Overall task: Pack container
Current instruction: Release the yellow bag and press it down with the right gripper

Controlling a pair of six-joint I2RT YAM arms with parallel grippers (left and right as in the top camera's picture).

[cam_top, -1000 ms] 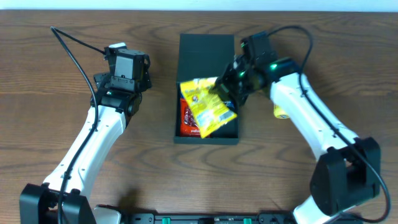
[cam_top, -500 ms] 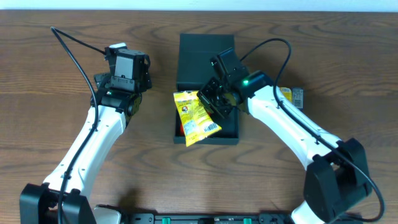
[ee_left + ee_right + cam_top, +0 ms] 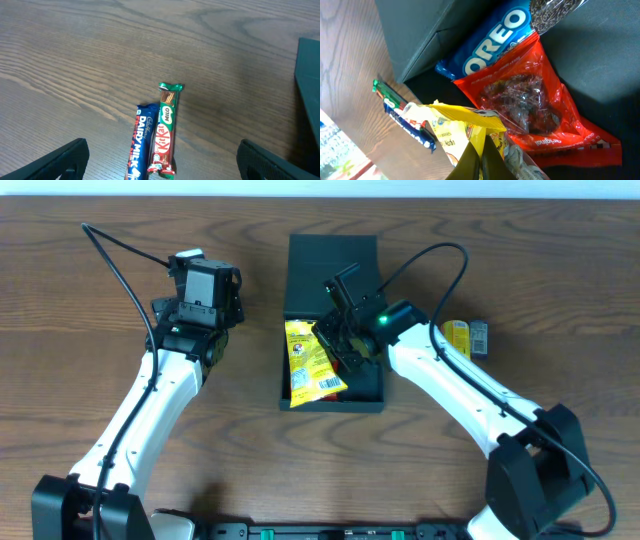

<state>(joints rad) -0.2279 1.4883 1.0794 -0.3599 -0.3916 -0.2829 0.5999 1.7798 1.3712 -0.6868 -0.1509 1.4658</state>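
While the left gripper [image 3: 205, 288] hangs with its fingers [image 3: 60, 159] spread wide above a Dairy Milk bar [image 3: 136, 147] and a KitKat [image 3: 166, 127] lying side by side on the table [image 3: 100, 45], the right gripper [image 3: 481, 159] pinches a yellow packet [image 3: 308, 362] over the left side of the container [image 3: 332, 405]. The container sits mid-table, its flap lid [image 3: 330, 265] lying open on the far side. Inside lie an Oreo packet [image 3: 495, 37] and a red packet [image 3: 530, 100].

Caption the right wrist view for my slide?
Right fingers pinch a yellow packet above the Oreo pack and red bag in the box.
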